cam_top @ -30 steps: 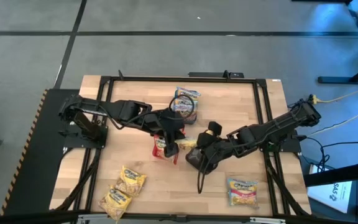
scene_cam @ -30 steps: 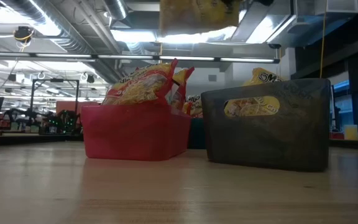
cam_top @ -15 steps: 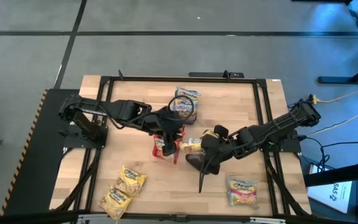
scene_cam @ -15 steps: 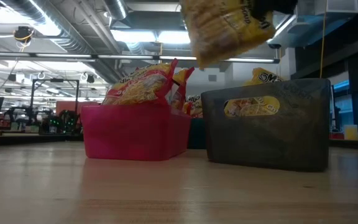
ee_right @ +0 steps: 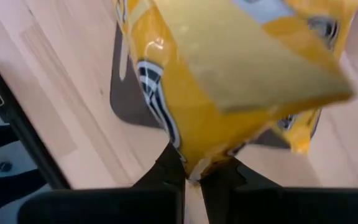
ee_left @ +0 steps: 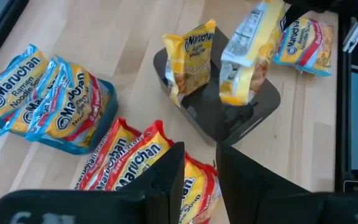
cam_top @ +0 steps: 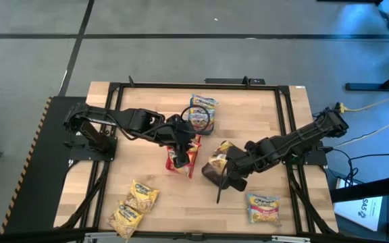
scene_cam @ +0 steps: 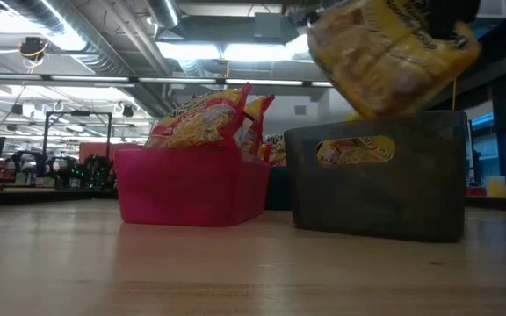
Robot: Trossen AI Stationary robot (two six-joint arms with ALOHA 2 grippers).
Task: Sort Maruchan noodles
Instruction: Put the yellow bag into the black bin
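Right hand (cam_top: pixel 229 164) has carried yellow packet (scene_cam: pixel 385 54) over grey bin (scene_cam: pixel 376 174).

Over the last second the right gripper (cam_top: pixel 229 164) carried its yellow crinkly plastic ramen packet (scene_cam: pixel 392 54) across the frame. In the low view the packet moved from the top centre, where only its lower edge showed, to the upper right, and it came lower, ending just above the dark grey rectangular bin (scene_cam: pixel 378 173). In the high view the gripper shifted slightly right and down, bringing the packet (cam_top: pixel 219 160) from the gap between the bins to a position over the grey bin (cam_top: pixel 217 178). The packet also tilted as it travelled. The gripper's fingers remained closed on the packet's edge.
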